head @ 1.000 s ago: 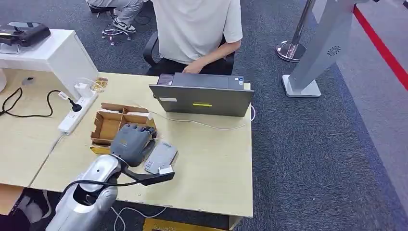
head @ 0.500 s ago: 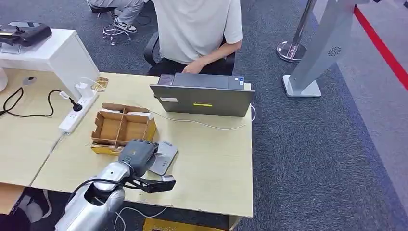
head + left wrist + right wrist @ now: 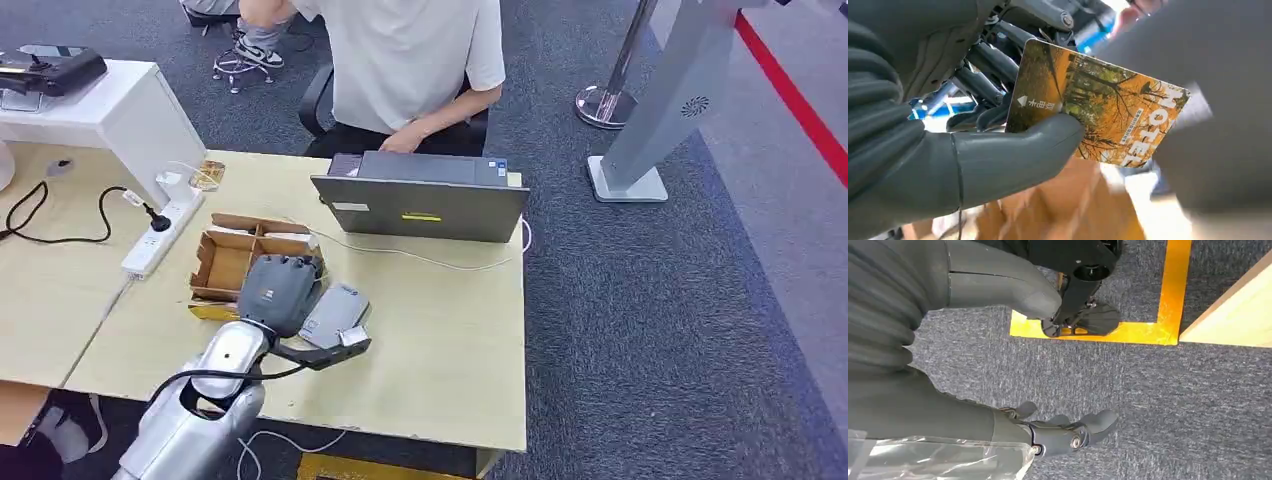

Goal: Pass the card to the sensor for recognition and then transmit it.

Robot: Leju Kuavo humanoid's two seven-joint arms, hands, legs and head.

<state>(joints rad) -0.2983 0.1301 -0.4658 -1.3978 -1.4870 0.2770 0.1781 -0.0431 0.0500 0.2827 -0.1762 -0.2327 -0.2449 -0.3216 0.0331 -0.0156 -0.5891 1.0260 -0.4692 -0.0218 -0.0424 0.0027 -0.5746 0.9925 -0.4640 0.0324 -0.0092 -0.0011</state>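
My left hand [image 3: 280,290] hovers over the desk, between the cardboard box and the grey sensor [image 3: 340,310] that lies flat on the tabletop. The left wrist view shows the thumb [image 3: 1013,155] and fingers pinching an orange card [image 3: 1098,115] printed with autumn trees and the word HOTEL. The card's free end points at a blurred grey surface [image 3: 1218,130] close by. My right hand [image 3: 938,400] hangs beside the desk over grey carpet, fingers apart and holding nothing.
A divided cardboard box [image 3: 230,262] sits just behind my left hand. A grey laptop [image 3: 420,205] stands further back, with a seated person [image 3: 400,60] behind it. A white power strip [image 3: 160,235] and its cable lie to the left. Yellow floor tape [image 3: 1128,330] borders the desk.
My left hand drew back toward the desk's near edge half a second ago; now it has moved forward again, over the sensor's left side by the box. The card stays pinched.
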